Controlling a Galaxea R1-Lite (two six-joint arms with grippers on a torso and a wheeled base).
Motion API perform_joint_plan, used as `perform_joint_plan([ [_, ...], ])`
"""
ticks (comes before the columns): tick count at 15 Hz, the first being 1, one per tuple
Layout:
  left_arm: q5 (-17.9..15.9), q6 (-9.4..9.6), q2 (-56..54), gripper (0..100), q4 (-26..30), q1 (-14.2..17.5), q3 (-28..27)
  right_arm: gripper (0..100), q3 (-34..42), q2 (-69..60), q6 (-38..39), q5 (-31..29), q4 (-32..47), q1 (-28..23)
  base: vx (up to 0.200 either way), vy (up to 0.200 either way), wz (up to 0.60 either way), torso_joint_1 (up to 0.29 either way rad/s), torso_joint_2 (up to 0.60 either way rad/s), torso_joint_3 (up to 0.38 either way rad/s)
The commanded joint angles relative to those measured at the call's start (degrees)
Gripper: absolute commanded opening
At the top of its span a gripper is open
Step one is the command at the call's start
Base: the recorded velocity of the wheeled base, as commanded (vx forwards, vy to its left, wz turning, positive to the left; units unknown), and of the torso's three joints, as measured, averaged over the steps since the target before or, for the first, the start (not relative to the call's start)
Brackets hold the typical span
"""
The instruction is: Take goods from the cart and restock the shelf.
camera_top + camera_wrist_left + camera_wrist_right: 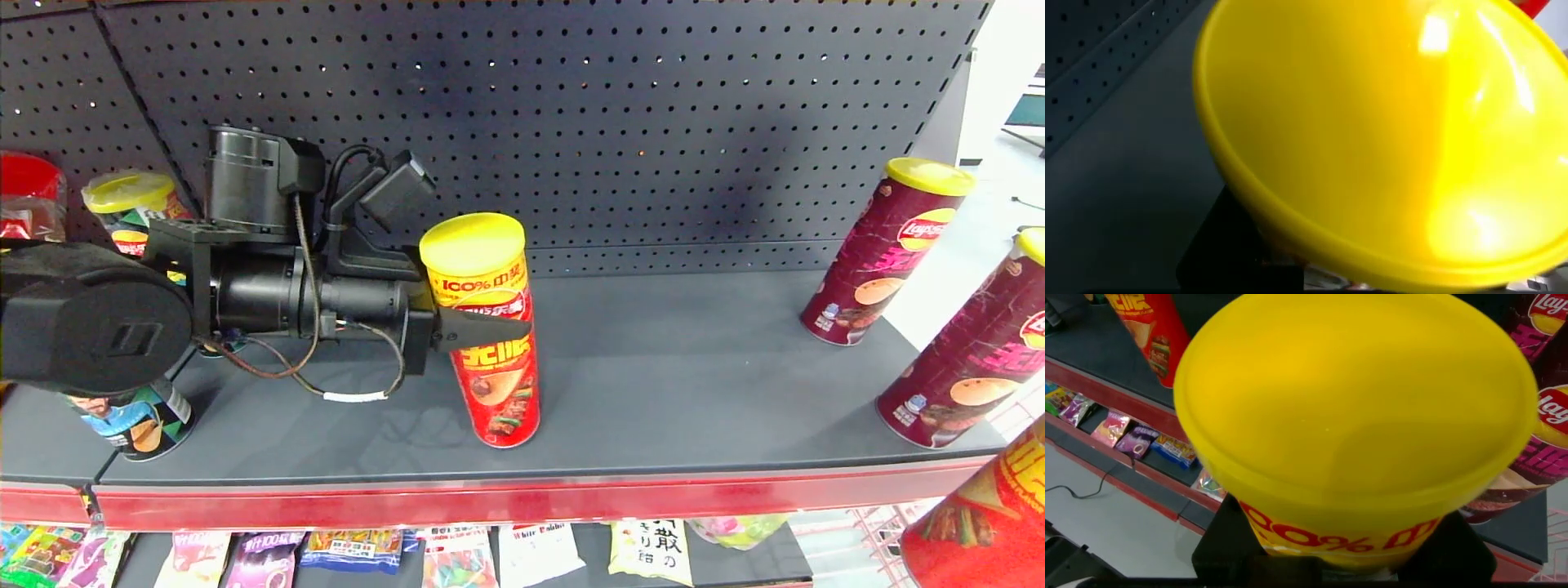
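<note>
A red chip can with a yellow lid (490, 384) stands upright on the grey shelf (694, 376), left of its middle. My left gripper (482, 329) is shut on its upper half, coming in from the left. The lid (1372, 139) sits close under the left wrist camera. A second red chip can (980, 523) hangs below the shelf's front edge at the far right. In the right wrist view, its yellow lid (1355, 441) sits close to the camera, with my right gripper (1339, 555) shut on it and dark fingers (1229, 539) at its sides.
Two maroon cans (886, 253) (971, 351) stand at the shelf's right end. More cans (131, 204) (139, 420) crowd the left end behind my arm. The pegboard wall (653, 122) backs the shelf. Snack bags (359, 551) lie on the lower shelf.
</note>
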Motion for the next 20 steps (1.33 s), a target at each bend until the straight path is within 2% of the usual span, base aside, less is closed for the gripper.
perform_joint_plan([
  [1, -0.03, 0.08, 0.05, 0, -0.04, -0.3, 0.2, 0, -0.1, 0.05, -0.02, -0.01, -0.01, 0.02, 0.0, 0.0, 0.0, 0.0, 0.0, 0.0],
  [7, -0.12, 1.92, 0.05, 0, -0.04, -1.26, 0.37, 0, -0.01, 0.05, -0.02, -0.45, -0.01, -0.07, 0.0, 0.0, 0.0, 0.0, 0.0, 0.0],
  [9, -0.12, 2.01, 0.05, 0, 0.31, -2.14, 0.64, 0, -0.01, 0.05, -0.02, -0.45, -0.01, -0.07, 0.0, 0.0, 0.0, 0.0, 0.0, 0.0],
  [11, -0.12, 2.01, -2.41, 0, 5.32, -3.55, 1.25, 0, 0.17, 0.05, -0.02, -0.45, -0.01, -0.07, 0.0, 0.0, 0.0, 0.0, 0.0, 0.0],
  [13, -0.03, 2.19, -2.76, 0, 6.82, -3.37, 1.51, 0, 0.17, -0.04, -0.02, -0.45, -0.01, -0.59, 0.0, 0.0, 0.0, 0.0, 0.0, 0.0],
  [20, -0.2, 2.1, -2.76, 0, 6.9, -3.02, 1.78, 0, 0.34, -0.31, -0.02, -0.45, -0.01, -0.86, 0.0, 0.0, 0.0, 0.0, 0.0, 0.0],
])
